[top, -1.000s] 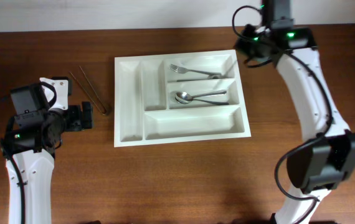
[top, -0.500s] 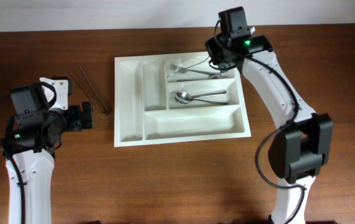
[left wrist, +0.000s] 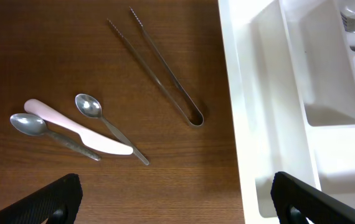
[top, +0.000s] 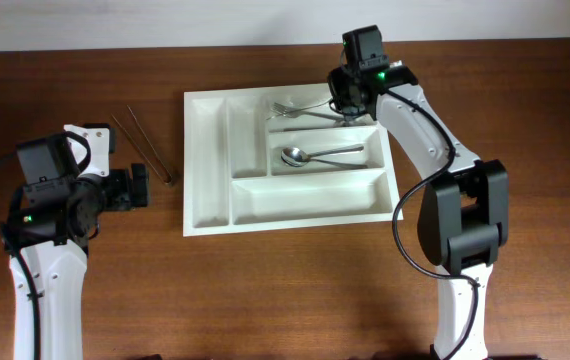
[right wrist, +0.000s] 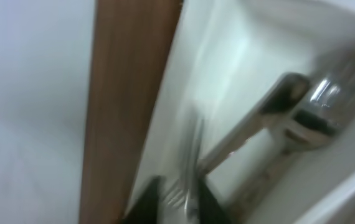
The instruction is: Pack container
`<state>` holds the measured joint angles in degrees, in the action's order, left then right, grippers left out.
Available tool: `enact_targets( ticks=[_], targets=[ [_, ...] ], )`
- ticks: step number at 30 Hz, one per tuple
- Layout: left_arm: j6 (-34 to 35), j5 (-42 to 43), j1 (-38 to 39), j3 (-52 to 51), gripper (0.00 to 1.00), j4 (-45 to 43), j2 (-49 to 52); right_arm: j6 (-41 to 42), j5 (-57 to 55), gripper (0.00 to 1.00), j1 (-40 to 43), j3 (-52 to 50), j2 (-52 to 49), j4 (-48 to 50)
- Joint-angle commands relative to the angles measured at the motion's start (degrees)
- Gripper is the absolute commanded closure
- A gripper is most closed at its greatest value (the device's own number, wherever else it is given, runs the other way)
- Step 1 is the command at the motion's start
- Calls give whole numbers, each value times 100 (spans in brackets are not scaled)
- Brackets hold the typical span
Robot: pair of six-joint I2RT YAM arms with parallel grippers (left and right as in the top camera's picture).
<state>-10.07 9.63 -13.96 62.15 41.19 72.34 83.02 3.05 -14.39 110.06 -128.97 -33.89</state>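
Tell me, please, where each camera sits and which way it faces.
Overhead: above the table, angled down at the container, left gripper and right gripper.
Left wrist: low, facing down at tongs, spoons and the container's edge; its own fingertips show.
Right wrist: blurred, close over a container compartment with a fork; dark fingertips below.
Overhead and left wrist share the tongs and the container.

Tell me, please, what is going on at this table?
The right end effector is down at the top long compartment of the large white plastic cutlery tray, where a metal fork lies; whether it grips anything is unclear. A metal spoon lies in the middle compartment. The left end effector hovers open left of the tray, near slim metal tongs, a pink knife and two small metal spoons.
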Motion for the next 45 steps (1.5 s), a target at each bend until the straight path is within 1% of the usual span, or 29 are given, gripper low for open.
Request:
enact_targets(
  ticks=[1,3,6,7,8,10,12,15,18,20,23,25,26,28,32,33,34,36,38,39,41,43,44,45],
  targets=[
    [-76,0,-20,90,1,4,9,-74,400,68,61,-24,52,179],
    [-76,0,-20,90,1,4,9,-485,647,68,120,-22,170,437],
    [-76,0,-20,90,1,4,9,-953,758,69,208,7,400,479],
    [-76,0,-20,90,1,4,9,-1316,776,69,254,20,551,476],
    [-76,0,-20,90,1,4,9,-1902,772,70,330,26,787,479],
    [-76,0,-20,90,1,4,9,-2813,772,70,442,33,1106,503],
    [-76,0,-20,90,1,4,9,-3958,780,72,557,96,1438,466],
    [-76,0,-20,90,1,4,9,-5510,772,73,741,251,2048,15],
    [-76,0,-20,90,1,4,9,-6566,721,73,905,284,2686,-485],
    [-76,0,-20,90,1,4,9,-6979,470,72,1014,284,3036,-809],
    [-76,0,-20,90,1,4,9,-7034,190,72,1342,284,3536,-1333],
    [-76,0,-20,90,1,4,9,-6763,240,72,1652,284,3768,-1661],
    [-74,0,-20,90,1,2,9,-6568,264,70,1849,284,3862,-1853],
    [-72,7,-20,90,1,-2,9,-6247,275,66,2234,284,3963,-2264],
    [-70,328,-20,90,1,212,9,-6146,299,65,2988,260,3919,-3167],
    [61,415,-20,90,1,361,9,-6148,297,65,3132,260,3886,-3368],
    [192,570,-20,90,1,393,9,-6151,293,62,3263,260,3853,-3550],
    [229,911,-20,90,1,365,9,-6153,291,49,3528,260,3762,-3842],
    [229,1049,-20,90,1,356,17,-6153,291,36,3713,260,3672,-3976],
    [232,1152,-20,90,1,348,22,-6153,291,31,3794,260,3630,-4013],
    [229,1329,-20,90,1,345,46,-6153,293,28,3893,260,3567,-4030],
    [258,1375,-17,90,1,334,81,-6151,291,15,3923,254,3519,-4030],
    [299,1351,-13,90,1,321,114,-6151,291,2,3921,254,3497,-4030],
    [369,1342,-9,90,1,286,151,-6153,291,1,3921,254,3482,-4030]
  ],
)
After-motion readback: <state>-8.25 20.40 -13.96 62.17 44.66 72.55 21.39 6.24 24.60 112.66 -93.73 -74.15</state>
